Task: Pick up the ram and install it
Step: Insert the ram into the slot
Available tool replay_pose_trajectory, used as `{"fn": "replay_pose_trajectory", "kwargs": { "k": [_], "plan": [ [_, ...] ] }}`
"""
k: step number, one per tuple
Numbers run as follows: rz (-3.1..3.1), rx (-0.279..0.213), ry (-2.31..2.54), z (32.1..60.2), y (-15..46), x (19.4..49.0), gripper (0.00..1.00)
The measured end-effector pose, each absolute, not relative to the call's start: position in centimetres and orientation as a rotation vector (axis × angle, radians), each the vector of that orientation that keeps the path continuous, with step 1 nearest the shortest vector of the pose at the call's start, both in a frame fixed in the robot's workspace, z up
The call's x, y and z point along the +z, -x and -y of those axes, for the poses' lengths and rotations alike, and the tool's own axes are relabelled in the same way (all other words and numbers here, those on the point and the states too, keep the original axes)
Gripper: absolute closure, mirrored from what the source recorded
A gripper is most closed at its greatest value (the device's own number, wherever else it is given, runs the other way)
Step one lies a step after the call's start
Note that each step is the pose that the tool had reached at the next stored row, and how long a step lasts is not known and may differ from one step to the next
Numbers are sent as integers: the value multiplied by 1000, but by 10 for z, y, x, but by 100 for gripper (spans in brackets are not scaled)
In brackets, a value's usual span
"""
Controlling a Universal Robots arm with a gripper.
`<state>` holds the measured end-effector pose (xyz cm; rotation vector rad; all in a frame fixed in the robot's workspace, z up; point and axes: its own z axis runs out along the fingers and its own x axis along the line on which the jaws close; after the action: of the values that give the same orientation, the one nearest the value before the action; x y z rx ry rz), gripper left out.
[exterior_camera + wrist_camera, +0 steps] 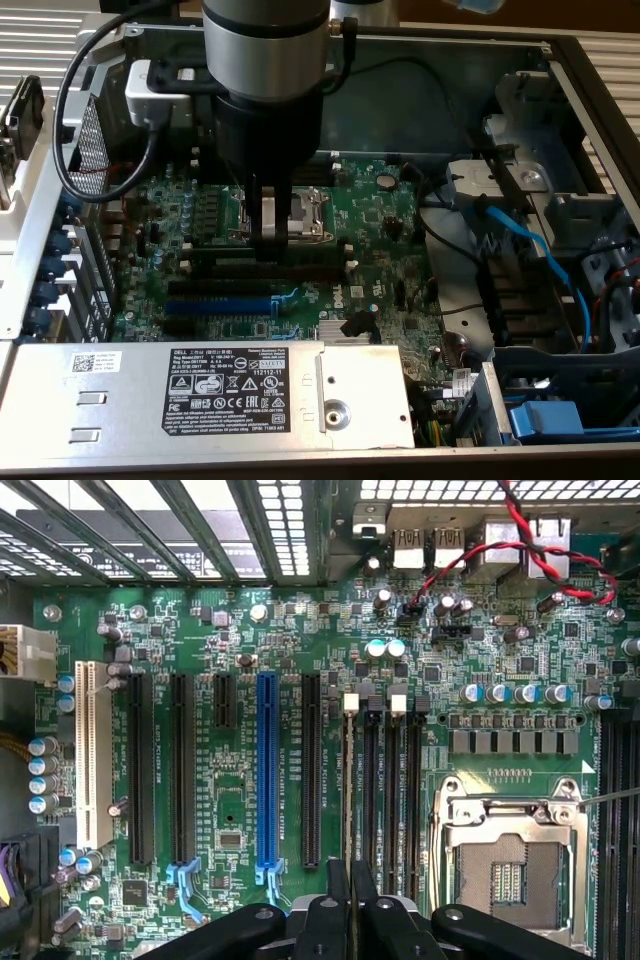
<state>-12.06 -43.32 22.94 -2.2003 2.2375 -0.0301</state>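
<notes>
The ram point(348, 780) shows edge-on as a thin strip running out from between my fingertips. It lines up over the outermost of the black memory slots point(385, 780), the ones with white end clips. My gripper point(350, 910) is shut on the ram, its two black fingers point(338, 905) pressed close on either side. In the exterior view the gripper point(270, 232) hangs straight down over the green motherboard point(380, 215). The ram point(300, 246) lies long and dark under the fingertips at the slots. I cannot tell whether it is seated or just above the slot.
The metal processor socket point(510, 860) lies right beside the memory slots. A blue slot point(266, 770) and black expansion slots point(140, 770) lie farther off. Red and black wires point(520, 550) cross near the rear ports. A labelled metal cover point(220, 385) and blue cable point(530, 250) border the board.
</notes>
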Motion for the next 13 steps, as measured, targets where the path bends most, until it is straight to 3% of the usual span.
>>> {"fn": "replay_pose_trajectory", "kwargs": {
  "k": [13],
  "plan": [
    [-2230, -30, 2208, 433, 121, 227, 87]
  ]
}}
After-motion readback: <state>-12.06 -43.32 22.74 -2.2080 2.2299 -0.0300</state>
